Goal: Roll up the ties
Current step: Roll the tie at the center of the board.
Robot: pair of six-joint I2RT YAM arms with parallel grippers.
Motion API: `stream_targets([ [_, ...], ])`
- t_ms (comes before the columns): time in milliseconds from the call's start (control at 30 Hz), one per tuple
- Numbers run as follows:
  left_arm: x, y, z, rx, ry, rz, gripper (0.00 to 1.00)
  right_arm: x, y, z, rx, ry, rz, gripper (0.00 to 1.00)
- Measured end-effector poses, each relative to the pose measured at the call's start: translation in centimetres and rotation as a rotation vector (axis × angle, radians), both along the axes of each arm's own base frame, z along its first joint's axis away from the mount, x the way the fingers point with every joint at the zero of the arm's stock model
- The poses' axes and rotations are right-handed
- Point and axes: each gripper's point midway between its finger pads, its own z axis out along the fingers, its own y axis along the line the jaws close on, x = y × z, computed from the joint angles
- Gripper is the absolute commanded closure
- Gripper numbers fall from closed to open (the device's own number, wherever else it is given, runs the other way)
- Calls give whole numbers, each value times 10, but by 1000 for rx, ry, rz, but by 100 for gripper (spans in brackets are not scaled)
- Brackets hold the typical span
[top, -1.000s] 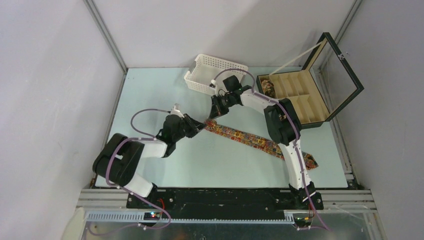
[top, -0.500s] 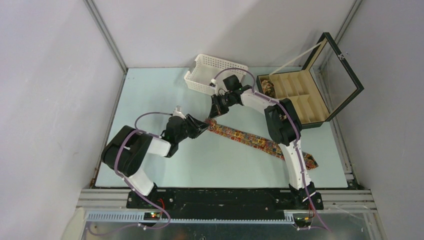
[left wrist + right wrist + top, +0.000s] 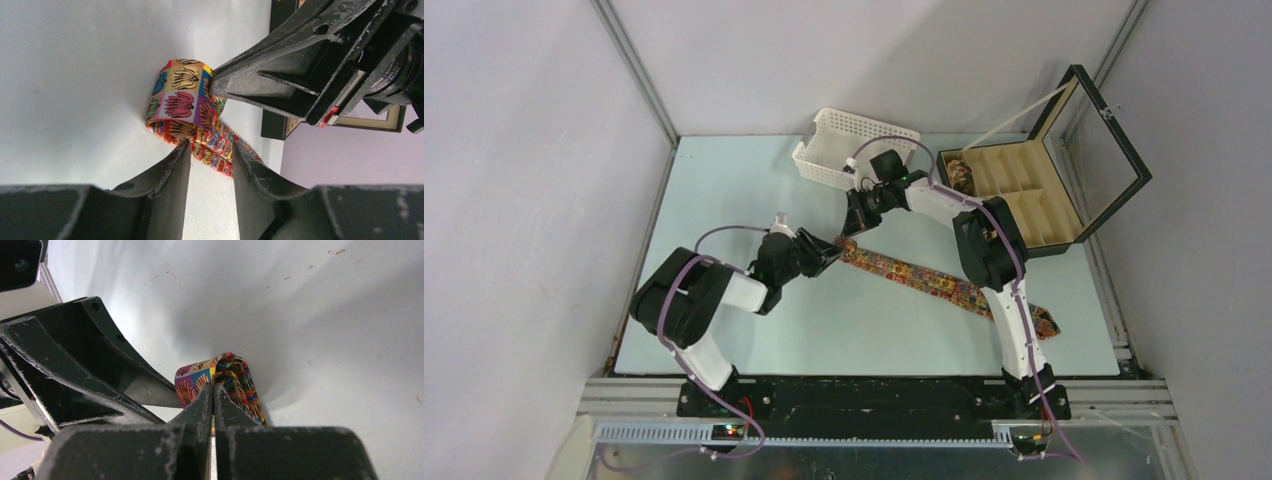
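Note:
One patterned tie (image 3: 924, 280) lies diagonally across the table, its far end near the right arm's base. Its near end is folded into a small loop (image 3: 180, 102). My right gripper (image 3: 854, 228) is shut on the top of that loop (image 3: 237, 375), its tips (image 3: 213, 389) pinching the fabric. My left gripper (image 3: 832, 252) stands open just beside the loop; the flat strip runs past its parted tips (image 3: 211, 150) without being gripped. A rolled tie (image 3: 961, 175) sits in the black box's left compartment.
A white perforated basket (image 3: 824, 172) stands at the back centre, close behind the right gripper. The black compartmented box (image 3: 1064, 243) with its glass lid raised sits at the back right. Grey walls close in the table on both sides.
My left jaws have parted and let go of the tie's end, and the left arm's elbow has swung a little right. The right gripper has stayed put on the fold.

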Motion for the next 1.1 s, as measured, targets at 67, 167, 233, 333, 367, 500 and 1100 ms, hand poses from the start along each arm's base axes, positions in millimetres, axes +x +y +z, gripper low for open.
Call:
stream_targets([
  [67,1,0,-1,2,2,2,59,0,0,0,0,1,0,100],
  [167,4,-1,-3,3,5,3,59,0,0,0,0,0,0,100],
  [233,6,-2,-4,4,4,6,59,0,0,0,0,1,0,100],
  [333,9,-1,-3,6,0,14,59,0,0,0,0,0,0,100],
  [367,10,-1,-3,7,-4,18,59,0,0,0,0,0,0,100],
  [500,13,-1,-1,8,-10,26,61,0,0,0,1,1,0,100],
  [1100,17,-1,-9,21,4,34,89,-1,1,1,6,4,5,100],
])
